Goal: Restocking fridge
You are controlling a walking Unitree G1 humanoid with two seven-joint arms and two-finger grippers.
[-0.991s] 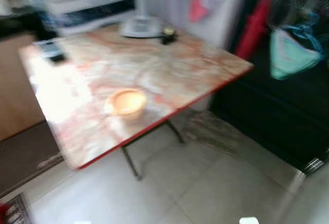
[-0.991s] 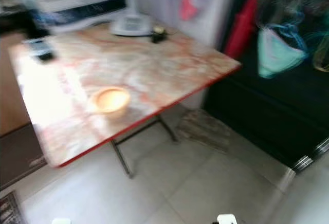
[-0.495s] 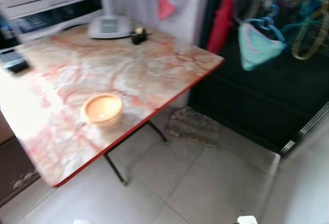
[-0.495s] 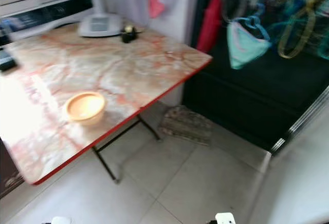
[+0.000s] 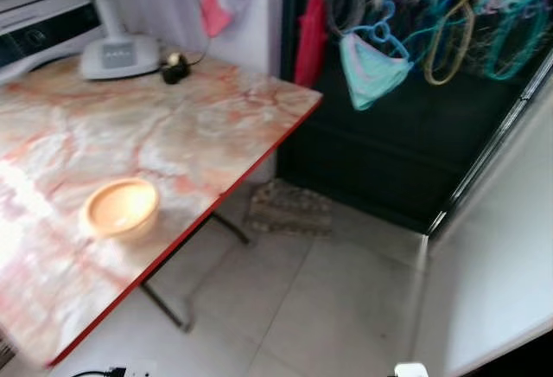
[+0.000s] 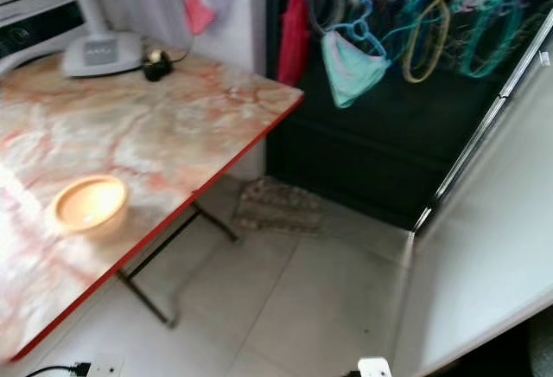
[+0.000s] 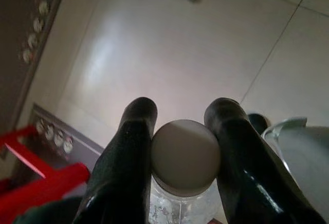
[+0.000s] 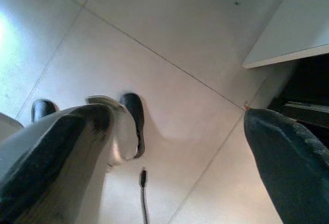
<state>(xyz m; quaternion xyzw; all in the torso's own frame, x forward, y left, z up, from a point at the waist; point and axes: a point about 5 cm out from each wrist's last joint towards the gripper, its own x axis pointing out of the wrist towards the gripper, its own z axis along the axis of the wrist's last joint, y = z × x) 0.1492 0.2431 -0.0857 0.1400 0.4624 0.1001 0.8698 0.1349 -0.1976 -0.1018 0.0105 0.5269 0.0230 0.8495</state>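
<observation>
One orange bowl [image 5: 119,207] sits on marble table [image 5: 199,126] beside fan [image 5: 117,48].

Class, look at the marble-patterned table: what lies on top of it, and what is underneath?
On the table sit an orange bowl, a fan's white base and a small dark object. Underneath, black folding legs stand on pale floor tiles; the tabletop hides the rest.

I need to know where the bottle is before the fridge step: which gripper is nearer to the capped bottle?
Left. The left gripper has its fingers clamped on the bottle at the cap. The right gripper is open, with floor tiles between its fingers.
</observation>
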